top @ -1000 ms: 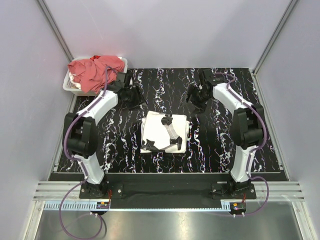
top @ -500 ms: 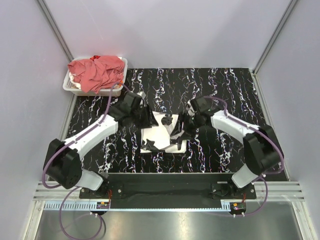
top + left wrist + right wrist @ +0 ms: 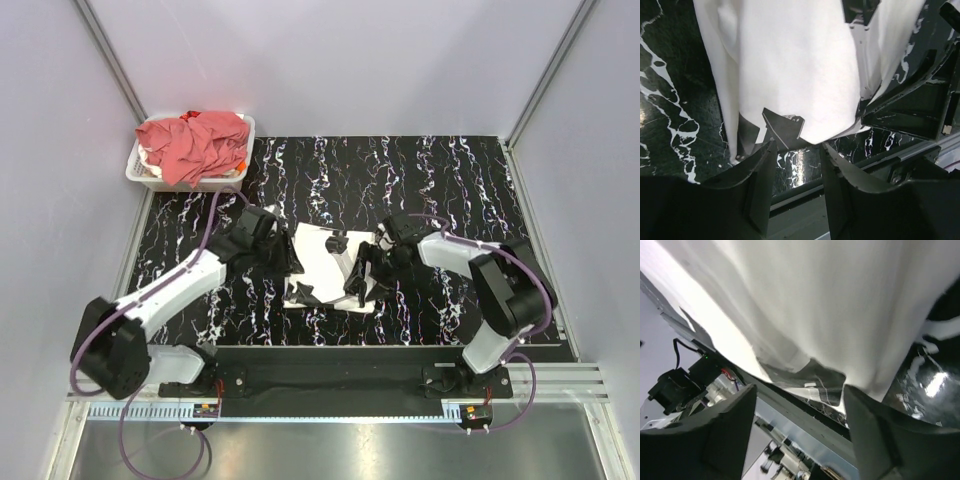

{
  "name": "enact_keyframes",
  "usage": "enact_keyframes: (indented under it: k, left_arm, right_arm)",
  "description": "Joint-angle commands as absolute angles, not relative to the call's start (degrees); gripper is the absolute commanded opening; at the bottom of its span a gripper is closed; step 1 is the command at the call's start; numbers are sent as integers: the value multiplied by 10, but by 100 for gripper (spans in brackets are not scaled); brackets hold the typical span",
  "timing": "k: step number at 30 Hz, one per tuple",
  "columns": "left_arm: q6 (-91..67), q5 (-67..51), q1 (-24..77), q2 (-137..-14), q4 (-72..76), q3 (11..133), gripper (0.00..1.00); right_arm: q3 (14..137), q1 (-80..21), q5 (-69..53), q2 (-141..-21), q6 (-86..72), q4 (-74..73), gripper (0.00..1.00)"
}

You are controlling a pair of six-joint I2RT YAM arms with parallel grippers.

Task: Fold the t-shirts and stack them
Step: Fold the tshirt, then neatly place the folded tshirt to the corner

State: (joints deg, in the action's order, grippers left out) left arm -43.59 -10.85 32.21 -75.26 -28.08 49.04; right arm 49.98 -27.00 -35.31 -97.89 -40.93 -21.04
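A folded white t-shirt (image 3: 322, 262) with black print patches lies on the black marbled table (image 3: 450, 180), near the middle. My left gripper (image 3: 292, 258) is low at its left edge, my right gripper (image 3: 362, 275) at its right edge. In the left wrist view the white t-shirt (image 3: 790, 65) ends just ahead of the left gripper (image 3: 797, 150), which is open with only table between its fingers. In the right wrist view the t-shirt (image 3: 830, 300) lies on the table ahead of the wide-open right gripper (image 3: 797, 392), its hem just at the fingertips. Salmon-red t-shirts (image 3: 195, 140) are heaped at the far left.
The salmon-red heap fills a white plastic basket (image 3: 135, 172) at the table's far left corner. A dark rail (image 3: 330, 352) runs along the near edge between the arm bases. Grey walls close the table on three sides. The right arm's gripper (image 3: 920, 105) shows in the left wrist view.
Both arms have swung from the far half of the table towards me and inwards, coming down at the left and right edges of the folded white t-shirt. The shirt's right side now looks slightly disturbed.
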Motion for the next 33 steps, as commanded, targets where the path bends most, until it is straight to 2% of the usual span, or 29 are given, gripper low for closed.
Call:
enact_keyframes:
  k: [1, 2, 3, 4, 8, 15, 22, 25, 26, 28, 29, 33]
  left_arm:
    - [-376, -50, 324, -681, -335, 545, 48]
    - [-367, -37, 323, -667, -368, 550, 50]
    - [-356, -24, 323, -651, -386, 557, 52]
    - [-337, -3, 323, -623, -414, 560, 57]
    - [-304, 33, 312, -556, -455, 549, 64]
    - [-281, 65, 274, -448, -481, 497, 63]
    - [-289, 92, 275, -404, -468, 485, 65]
    - [-286, 86, 275, -416, -464, 485, 63]
    - [-286, 85, 274, -417, -464, 485, 63]
    - [-285, 83, 275, -424, -464, 486, 62]
    - [-285, 85, 274, -425, -464, 486, 62]
    - [-285, 89, 274, -425, -463, 486, 62]
  right_arm:
    - [536, -271, -294, -909, -369, -270, 80]
    - [555, -271, -276, -881, -367, -283, 85]
    - [565, -271, -265, -871, -358, -297, 98]
    - [574, -271, -253, -863, -351, -320, 100]
    - [620, -240, -198, -888, -307, -365, 100]
    - [686, -202, -99, -982, -257, -397, 98]
    - [759, -202, -100, -1081, -238, -399, 81]
    - [772, -203, -92, -1103, -233, -399, 68]
    - [775, -202, -92, -1107, -233, -398, 58]
    - [780, -203, -98, -1123, -235, -392, 51]
    - [782, -202, -103, -1130, -236, -389, 45]
    - [788, -202, -130, -1156, -242, -365, 33]
